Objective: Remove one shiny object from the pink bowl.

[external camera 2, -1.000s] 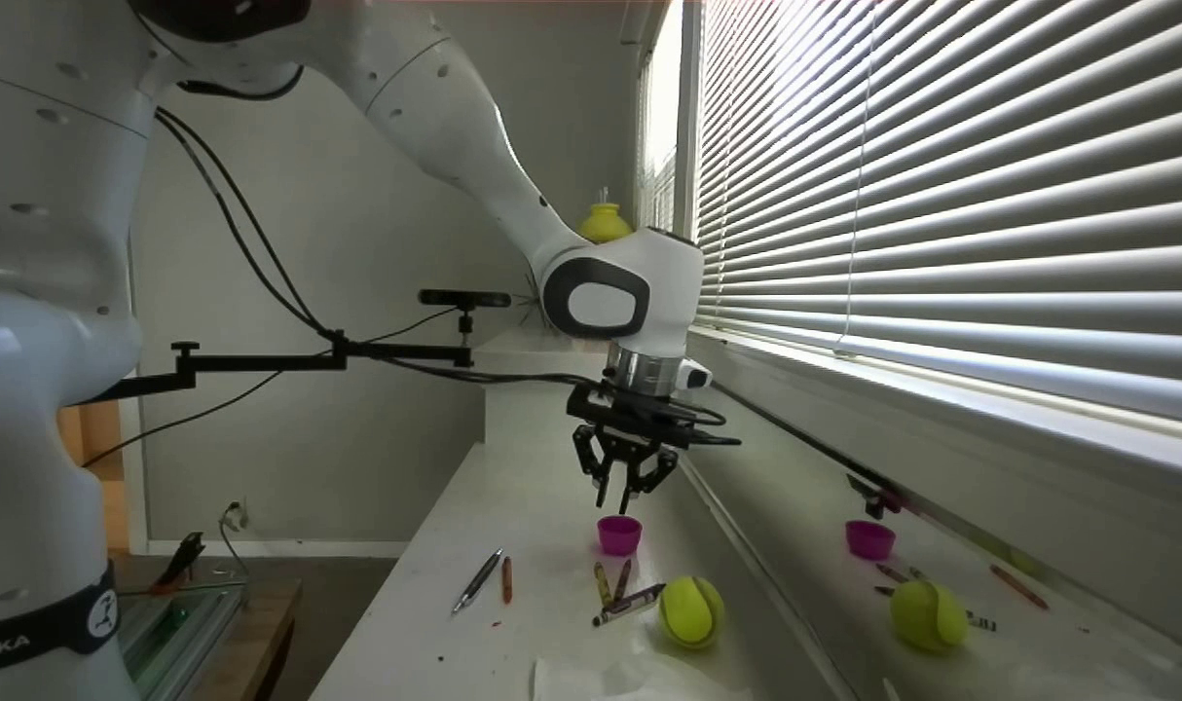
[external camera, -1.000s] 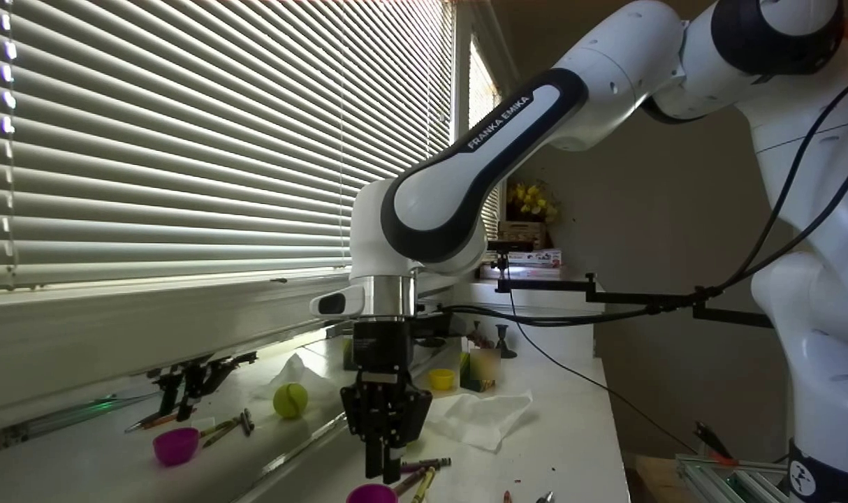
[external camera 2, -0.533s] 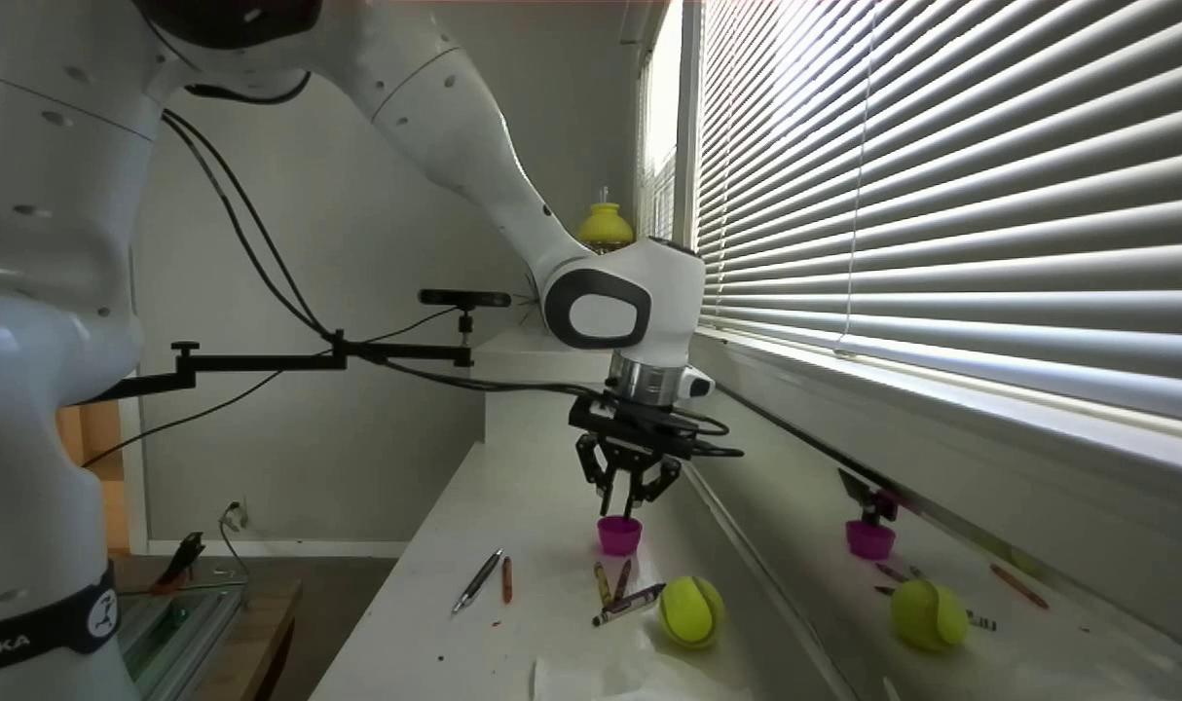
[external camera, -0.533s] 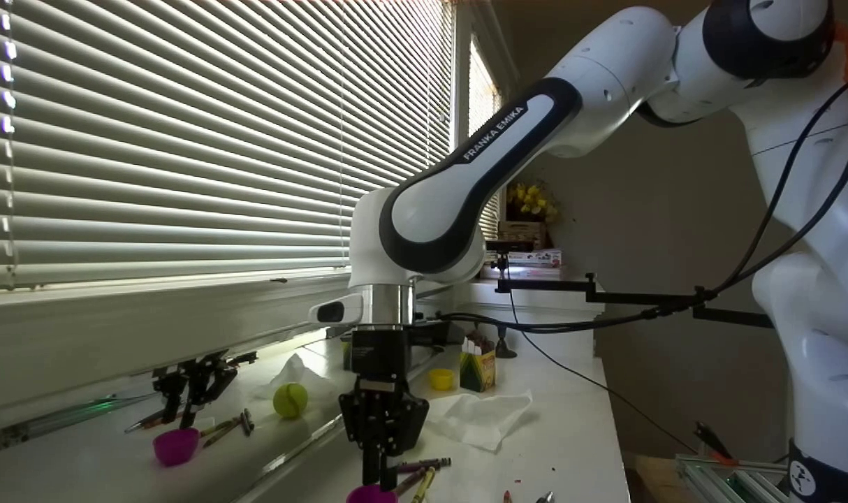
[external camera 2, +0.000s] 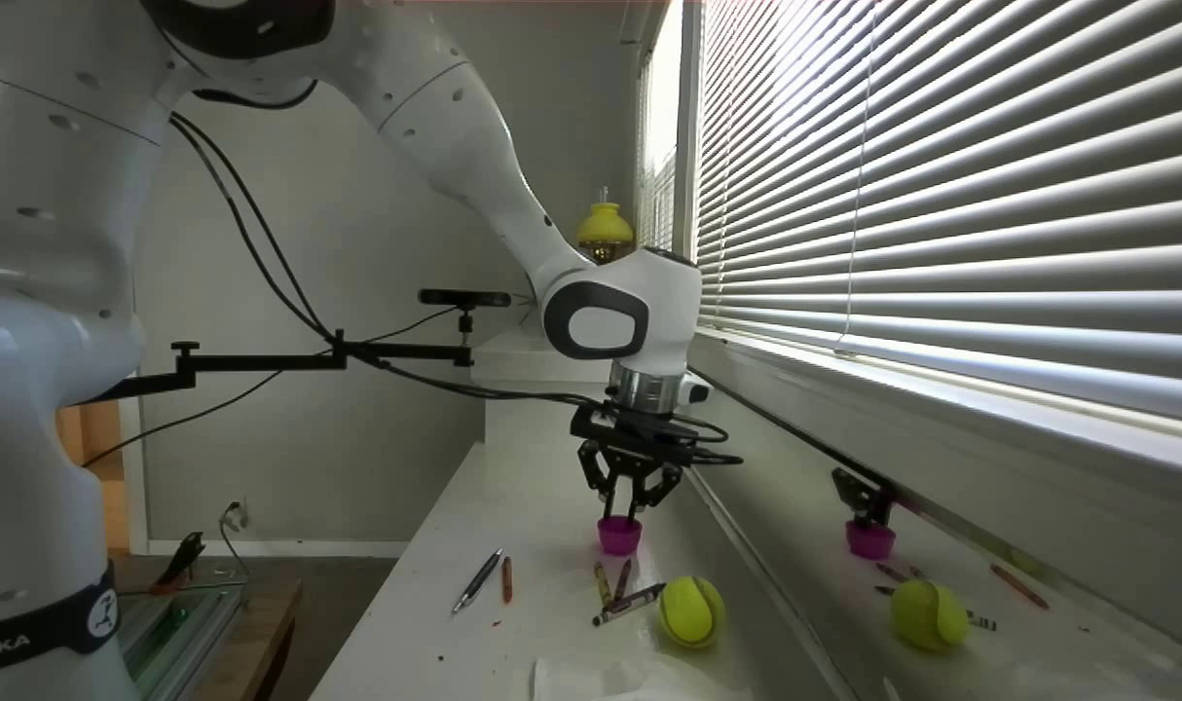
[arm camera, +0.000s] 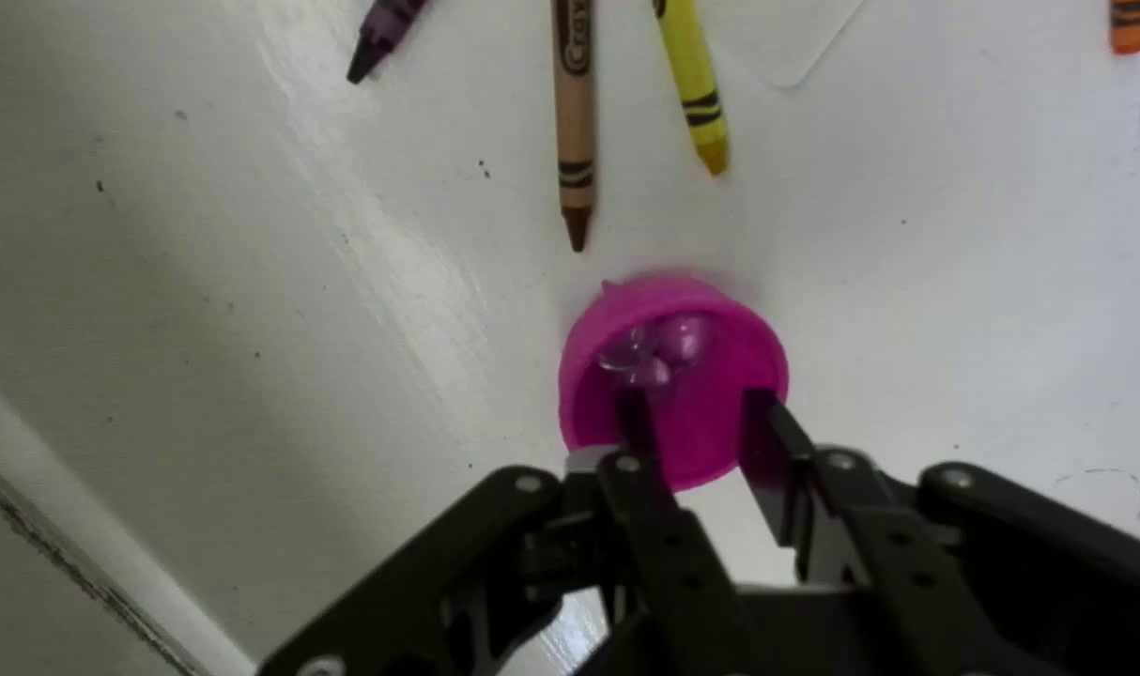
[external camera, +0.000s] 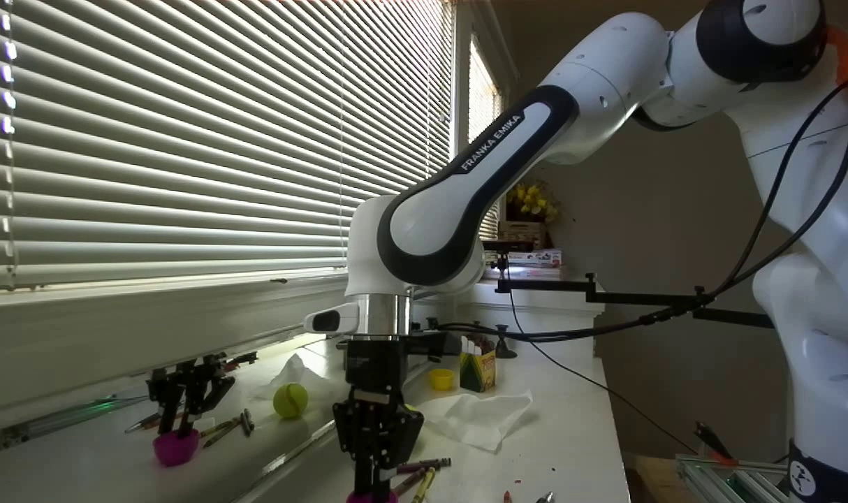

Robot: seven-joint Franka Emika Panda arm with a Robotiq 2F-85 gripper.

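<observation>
Shiny beads (arm camera: pixel 685 336), three visible, bunched against the wall inside the pink bowl (arm camera: pixel 659 296), upright on the counter (external camera 2: pixel 552 526). Hand (external camera 2: pixel 621 513) points down at the bowl mouth, fingers (arm camera: pixel 638 427) parted, nothing between; narrow gap probably so both fit inside the rim. Contact with nearest bead: can't tell. Likely needs shifting toward beads to straddle one. Brown crayon (arm camera: pixel 576 103) lies just outside.

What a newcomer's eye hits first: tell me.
Probably the big white-and-black robot arm, across both exterior views. Next, the round magenta bowl at the tips of the arm's black two-fingered pincer, clear shiny balls inside. Then the yellow-green tennis ball on the white counter.
</observation>
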